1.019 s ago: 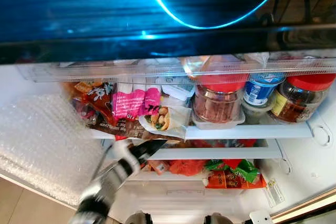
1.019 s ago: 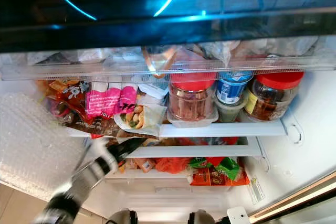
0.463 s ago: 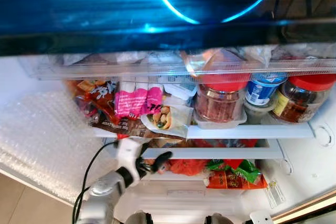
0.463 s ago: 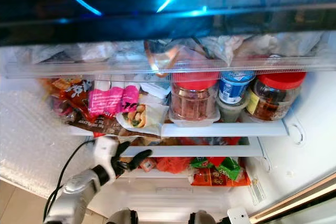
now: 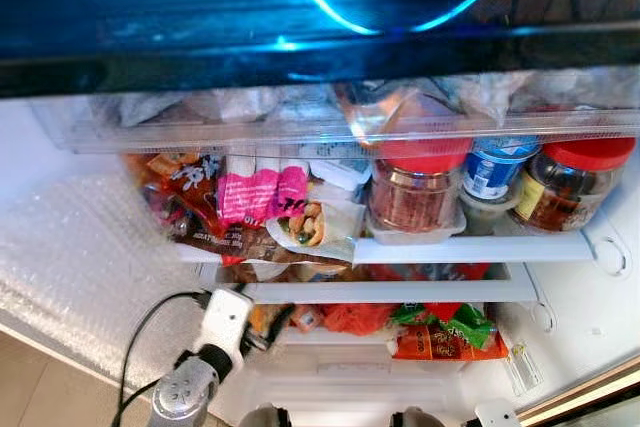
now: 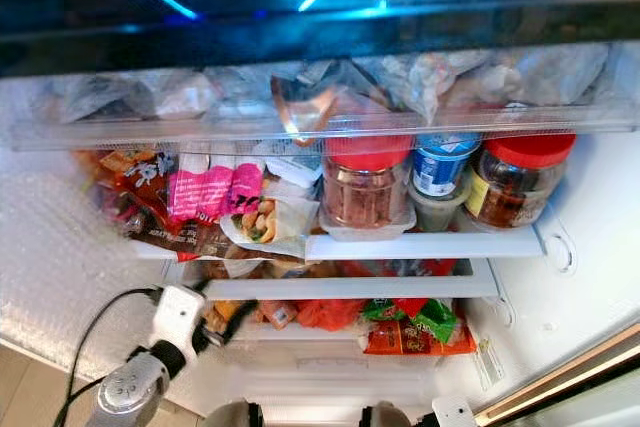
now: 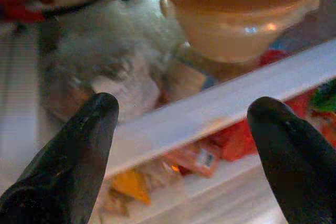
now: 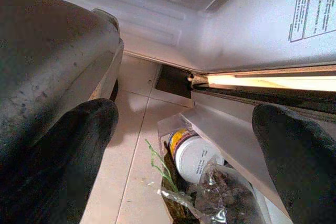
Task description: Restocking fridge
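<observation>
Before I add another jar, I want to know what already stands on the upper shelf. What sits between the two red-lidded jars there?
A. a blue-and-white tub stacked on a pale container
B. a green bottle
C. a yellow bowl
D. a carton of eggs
A: on the upper shelf, a blue-and-white tub rests on a pale container, between the left red-lidded jar and the right red-lidded jar.
</observation>
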{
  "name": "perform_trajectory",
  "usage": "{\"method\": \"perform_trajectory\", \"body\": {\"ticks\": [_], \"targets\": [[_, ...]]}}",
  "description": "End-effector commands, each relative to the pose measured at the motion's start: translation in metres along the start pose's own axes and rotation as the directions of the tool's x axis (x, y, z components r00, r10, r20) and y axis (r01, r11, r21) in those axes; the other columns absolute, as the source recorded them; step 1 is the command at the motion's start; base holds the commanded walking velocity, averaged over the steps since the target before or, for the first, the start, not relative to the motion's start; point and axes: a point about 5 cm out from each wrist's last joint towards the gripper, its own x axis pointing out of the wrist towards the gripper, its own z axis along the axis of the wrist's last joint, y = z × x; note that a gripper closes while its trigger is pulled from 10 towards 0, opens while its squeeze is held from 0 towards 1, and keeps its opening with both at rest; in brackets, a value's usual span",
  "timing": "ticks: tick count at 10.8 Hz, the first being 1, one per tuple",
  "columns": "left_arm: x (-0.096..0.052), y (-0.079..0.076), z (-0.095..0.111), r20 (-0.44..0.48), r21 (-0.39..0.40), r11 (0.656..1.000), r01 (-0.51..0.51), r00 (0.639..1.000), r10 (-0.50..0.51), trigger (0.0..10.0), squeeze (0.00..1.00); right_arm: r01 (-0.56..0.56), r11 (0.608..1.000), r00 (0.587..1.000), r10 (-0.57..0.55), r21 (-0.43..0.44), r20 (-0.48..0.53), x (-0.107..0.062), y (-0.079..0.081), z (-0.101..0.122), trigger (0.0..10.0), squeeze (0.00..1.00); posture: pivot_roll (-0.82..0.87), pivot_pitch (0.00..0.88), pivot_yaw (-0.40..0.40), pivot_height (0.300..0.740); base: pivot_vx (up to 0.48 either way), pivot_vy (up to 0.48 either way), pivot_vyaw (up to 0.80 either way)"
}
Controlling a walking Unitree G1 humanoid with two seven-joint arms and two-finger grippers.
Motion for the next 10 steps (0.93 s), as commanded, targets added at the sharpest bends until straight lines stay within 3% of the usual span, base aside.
{"method": "perform_trajectory", "body": {"ticks": [1, 3, 10], "targets": [[0.0006, -0.0002, 0.0049, 0.027, 0.016, 0.999, -0.034, 0.999, 0.033, 10.0, 0.0, -0.03, 1.0, 1.0, 0.03, 0.008, 0.001, 0.0007, 0.0105, -0.0003, 10.0, 0.0, -0.04, 0.041, 0.068, 0.66, 0.0, 0.0, 0.0], [0.0, 0.0012, 0.0026, 0.021, 0.041, 0.998, -0.053, 0.998, 0.052, 10.0, 0.0, -0.029, 1.0, 1.0, 0.029, 0.011, 0.001, 0.0007, 0.0116, -0.0009, 10.0, 0.0, -0.04, 0.029, 0.073, 0.66, 0.0, 0.0, 0.0], [-0.002, 0.0002, -0.0022, 0.002, 0.042, 0.998, -0.051, 0.999, 0.051, 10.0, 0.0, -0.037, 0.999, 0.999, 0.037, 0.009, -0.004, 0.0005, 0.0149, -0.0027, 10.0, 0.0, -0.05, 0.006, 0.086, 0.66, -0.279, 0.0, 0.0]]}}
